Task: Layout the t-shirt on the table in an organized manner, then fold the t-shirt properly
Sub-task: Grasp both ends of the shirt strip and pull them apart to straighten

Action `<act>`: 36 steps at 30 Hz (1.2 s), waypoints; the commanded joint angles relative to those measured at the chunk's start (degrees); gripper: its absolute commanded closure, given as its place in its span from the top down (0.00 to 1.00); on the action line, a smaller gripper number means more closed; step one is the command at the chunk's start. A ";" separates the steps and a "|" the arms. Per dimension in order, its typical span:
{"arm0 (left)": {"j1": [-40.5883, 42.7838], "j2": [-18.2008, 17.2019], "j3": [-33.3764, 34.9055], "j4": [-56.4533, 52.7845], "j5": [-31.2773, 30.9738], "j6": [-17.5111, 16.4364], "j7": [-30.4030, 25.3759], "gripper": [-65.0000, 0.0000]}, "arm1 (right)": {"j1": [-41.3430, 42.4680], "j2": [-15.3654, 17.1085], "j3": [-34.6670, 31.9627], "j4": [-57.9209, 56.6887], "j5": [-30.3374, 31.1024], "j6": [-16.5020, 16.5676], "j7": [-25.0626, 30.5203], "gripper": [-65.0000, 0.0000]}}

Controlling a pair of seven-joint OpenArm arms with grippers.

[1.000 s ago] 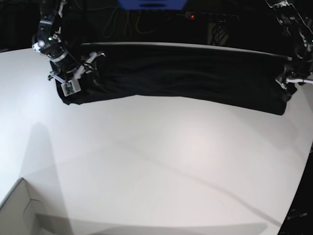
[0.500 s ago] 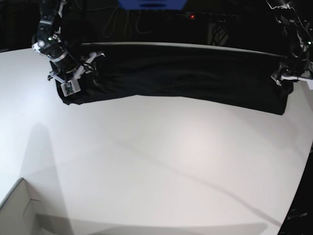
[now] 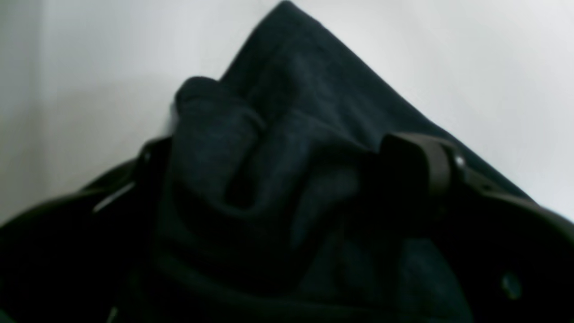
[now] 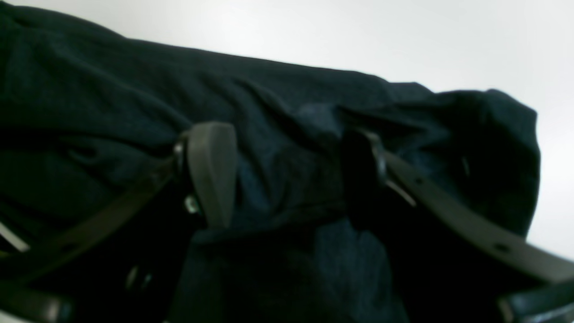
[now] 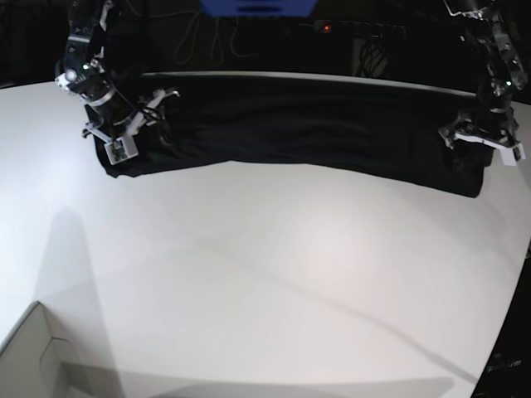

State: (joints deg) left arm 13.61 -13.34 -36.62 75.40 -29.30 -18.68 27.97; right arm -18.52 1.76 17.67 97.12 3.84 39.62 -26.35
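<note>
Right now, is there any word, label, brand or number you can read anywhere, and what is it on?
No readable text in any view.
The t-shirt is plain black, no print or tag showing.
The table is bare white.
A small white tag-like plate on the right gripper is too small to read.

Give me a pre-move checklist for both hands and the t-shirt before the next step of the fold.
1. T-shirt lies as a long band across the far side of the table: ok.
2. Left hand stands at the band's end on the base view's right, cloth bunched between its fingers in the wrist view: ok.
3. Right hand stands at the other end, cloth between its fingers: ok.
4. Whether each hand pinches the cloth firmly: cannot tell.
5. Band smooth and flat: not ok, wrinkles and a rolled front edge show.
6. Bare table in front of the band for the fold: ok.
</note>
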 commanded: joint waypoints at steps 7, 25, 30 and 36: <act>0.06 0.29 2.56 -3.44 7.72 -5.81 4.87 0.91 | 1.42 0.31 0.13 1.30 1.04 0.38 1.43 0.57; -3.72 0.11 1.06 -3.62 8.68 -8.36 5.22 0.00 | 2.74 0.31 0.04 2.35 1.04 0.38 1.51 0.57; -5.30 0.20 -3.07 -3.53 8.60 -8.27 5.31 0.00 | 3.45 0.31 0.04 2.35 1.04 0.38 1.43 0.57; -6.35 -0.15 -7.11 -0.89 8.60 -8.27 5.31 0.00 | 5.38 -0.40 -0.04 2.26 1.04 0.38 1.34 0.57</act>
State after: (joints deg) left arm 7.75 -12.40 -43.48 73.49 -20.64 -27.35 34.11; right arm -13.21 1.39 17.56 98.37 3.75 39.59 -26.30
